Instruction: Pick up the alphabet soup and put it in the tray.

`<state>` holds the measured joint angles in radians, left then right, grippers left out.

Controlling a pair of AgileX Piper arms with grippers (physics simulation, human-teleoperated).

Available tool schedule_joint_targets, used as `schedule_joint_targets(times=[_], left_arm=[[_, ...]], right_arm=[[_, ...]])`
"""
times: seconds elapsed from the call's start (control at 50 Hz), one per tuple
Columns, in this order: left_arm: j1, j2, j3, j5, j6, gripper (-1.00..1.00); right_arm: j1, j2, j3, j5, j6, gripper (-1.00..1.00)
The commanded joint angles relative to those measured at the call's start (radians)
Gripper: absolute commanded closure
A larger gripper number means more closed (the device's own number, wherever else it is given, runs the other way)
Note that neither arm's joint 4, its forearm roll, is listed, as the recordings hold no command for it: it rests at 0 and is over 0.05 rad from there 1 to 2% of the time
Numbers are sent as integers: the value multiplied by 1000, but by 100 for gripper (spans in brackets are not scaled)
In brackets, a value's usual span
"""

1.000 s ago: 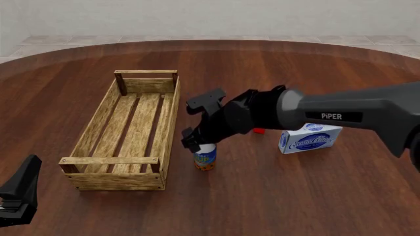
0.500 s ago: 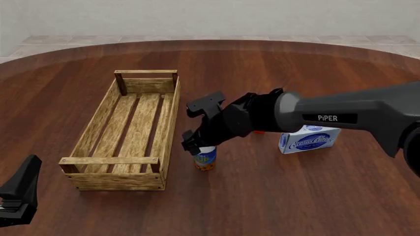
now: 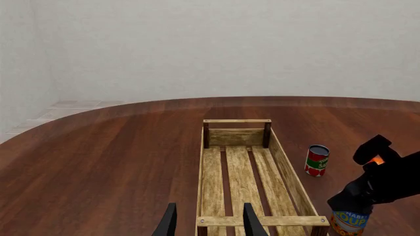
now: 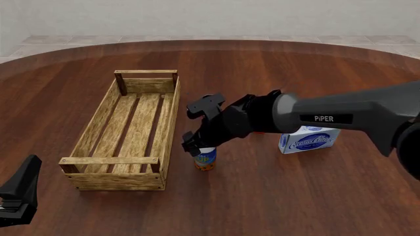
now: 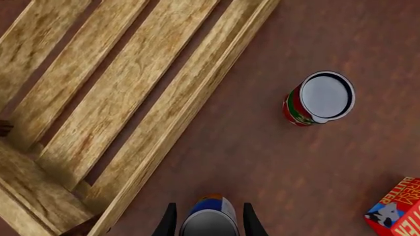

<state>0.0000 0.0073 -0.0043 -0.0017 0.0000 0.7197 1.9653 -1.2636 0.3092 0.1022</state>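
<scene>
Front view: alphabet soup [image 4: 205, 160] upright beside tray [image 4: 172, 123], cream-cheese box [image 4: 309, 138] right.

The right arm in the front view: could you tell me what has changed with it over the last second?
The right gripper has eased slightly lower over the alphabet soup, its fingers now straddling the can's top; whether it grips yet is unclear. The can has not moved. The tray, the blue-and-white box and the left gripper stayed as they were.

The right arm [image 4: 354, 118] reaches in, its end effector [image 5: 207, 222] pointing down, fingers [image 5: 169, 221] parted. The left end effector [image 3: 206, 221] sits low, seemingly parted too.
</scene>
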Motion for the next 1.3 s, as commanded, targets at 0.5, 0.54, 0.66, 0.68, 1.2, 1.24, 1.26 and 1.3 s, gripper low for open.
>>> schedule_joint_targets(times=[0.5,0.54,0.66,0.68,1.2,1.24,1.26,1.3], left_arm=[[0,0,0,0,0,-100],[0,0,0,0,0,-100],[0,0,0,0,0,-100],[0,0,0,0,0,-100],[0,0,0,0,0,-100],[0,0,0,0,0,-100],[0,0,0,0,0,-100],[0,0,0,0,0,-100]], right_arm=[[0,23,21,-22,20,-100],[1,21,22,-23,21,-100],[0,22,22,-23,21,-100],[1,21,22,-23,23,-100],[-35,29,7,-19,-36,100],[-41,28,6,-18,-40,100],[-39,23,8,-17,-42,100],[-45,12,8,-14,-49,100]])
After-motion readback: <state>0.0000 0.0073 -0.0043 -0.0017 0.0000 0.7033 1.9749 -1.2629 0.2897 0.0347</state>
